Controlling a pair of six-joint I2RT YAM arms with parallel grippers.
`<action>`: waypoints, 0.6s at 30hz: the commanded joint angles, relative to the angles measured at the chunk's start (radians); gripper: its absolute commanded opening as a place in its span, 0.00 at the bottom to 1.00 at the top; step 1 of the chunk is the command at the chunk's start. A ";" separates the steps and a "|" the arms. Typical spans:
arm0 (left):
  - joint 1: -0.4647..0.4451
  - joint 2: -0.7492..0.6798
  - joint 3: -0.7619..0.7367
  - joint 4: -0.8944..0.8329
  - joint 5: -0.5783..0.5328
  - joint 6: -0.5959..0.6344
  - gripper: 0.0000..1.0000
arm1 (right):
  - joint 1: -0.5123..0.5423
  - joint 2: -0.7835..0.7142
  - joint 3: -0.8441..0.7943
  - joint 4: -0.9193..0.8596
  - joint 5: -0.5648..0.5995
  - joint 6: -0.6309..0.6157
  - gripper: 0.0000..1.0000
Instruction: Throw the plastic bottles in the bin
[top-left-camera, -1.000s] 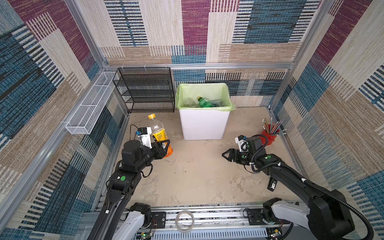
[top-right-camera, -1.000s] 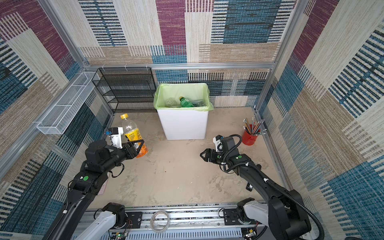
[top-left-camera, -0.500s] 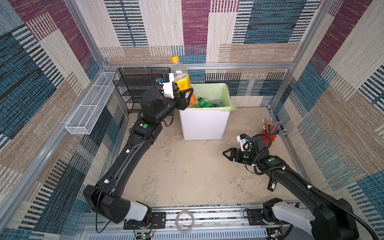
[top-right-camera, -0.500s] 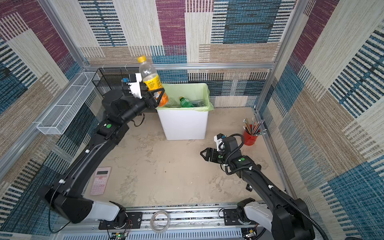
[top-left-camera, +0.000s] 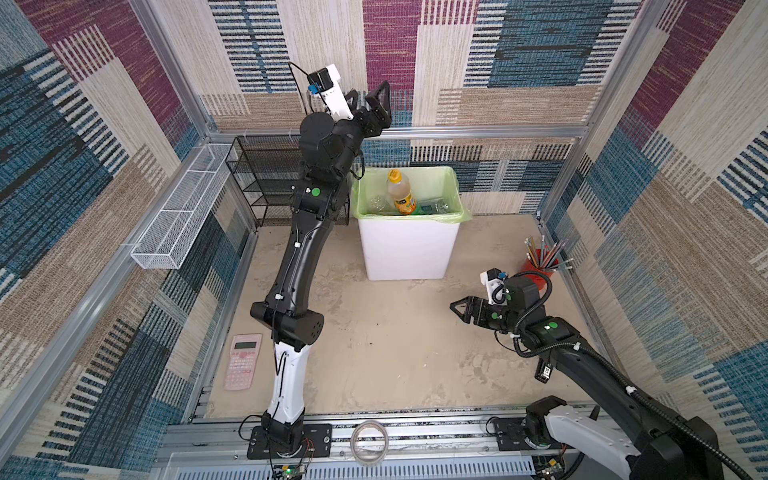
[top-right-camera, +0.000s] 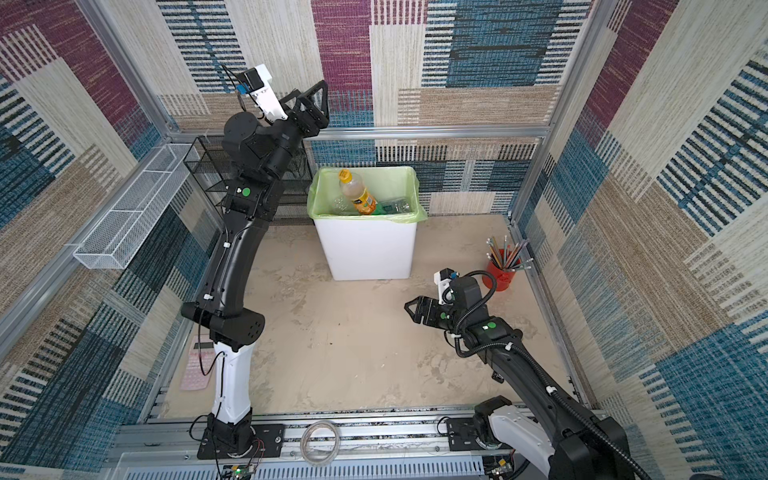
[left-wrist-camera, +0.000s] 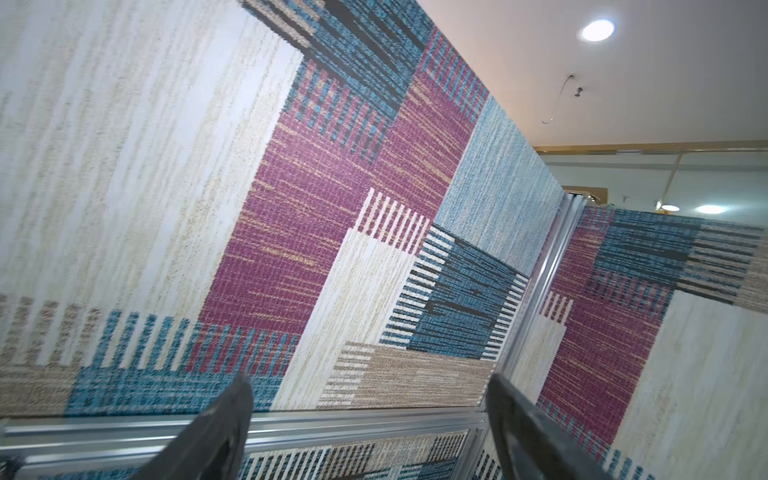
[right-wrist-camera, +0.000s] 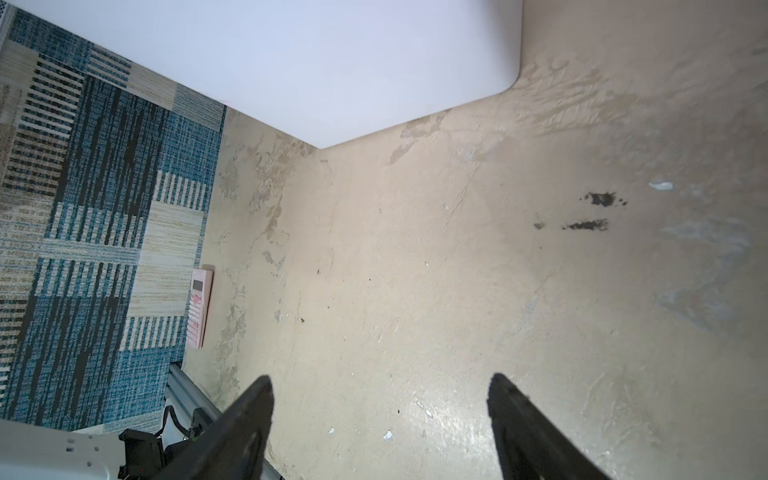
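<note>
Your left gripper is open, high up. Your right gripper is open too. A bottle leans in the bin.

**Twin black arms:** the left arm and the right arm are built of rounded matte-black links. Each bears a round green sticker and thin white cable ties. The lowest link of each is a glossy white shell, set on a black base plate studded with screws. A ribbed black conduit runs along the right arm. A white camera mount sits on each wrist. The left gripper and the right gripper have black, open-framed triangular fingers.
</note>
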 joint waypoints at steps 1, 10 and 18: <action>0.000 -0.173 -0.254 0.189 -0.011 0.013 0.87 | -0.002 0.010 0.003 0.003 0.005 0.004 0.82; 0.019 -0.730 -1.065 0.226 -0.095 0.083 0.86 | -0.004 0.061 0.007 0.038 -0.012 0.004 0.82; 0.072 -1.110 -1.588 -0.006 -0.195 0.029 0.85 | -0.004 0.110 0.003 0.082 -0.039 0.013 0.81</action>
